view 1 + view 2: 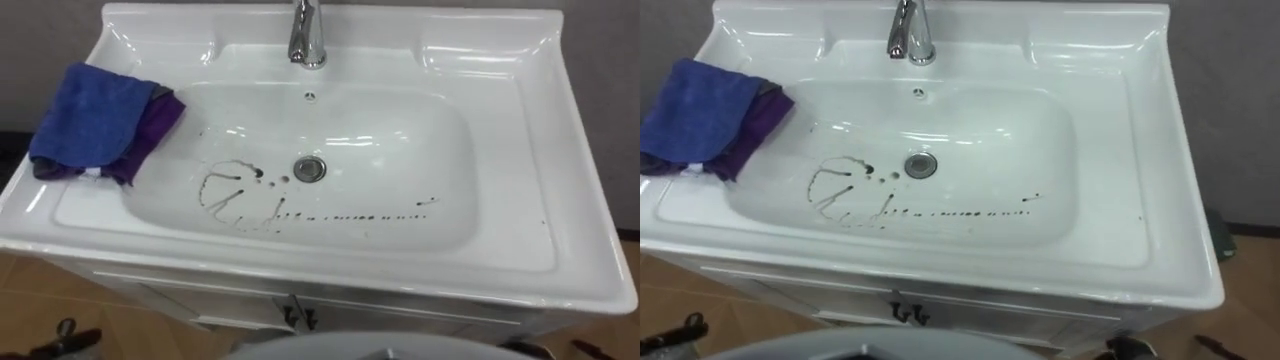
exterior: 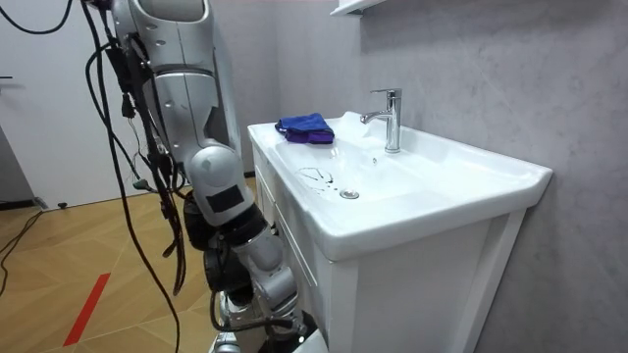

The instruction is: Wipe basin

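A humanoid robot stands close against the front of a white basin [image 1: 565, 190], its arms hanging low beside the cabinet [image 1: 190, 300] underneath. Its left hand [image 1: 62, 336] shows as a dark shape well below and left of the drain [image 1: 310, 169], and I cannot tell whether it is open or closed. Far left of the drain, on the basin's rim, a folded blue cloth [image 1: 92, 118] lies on a purple cloth [image 1: 158, 128], one corner hanging over the bowl's edge, with neither hand touching them. Dark looping stains [image 1: 232, 195] mark the bowl just left of the drain. Straight behind the drain, the chrome tap [image 1: 308, 35] stands upright on the back ledge. From below the drain a broken line of dark specks [image 1: 360, 215] runs off to the right. The right hand [image 1: 1128, 348] shows low and right of the drain, its state likewise impossible to tell.
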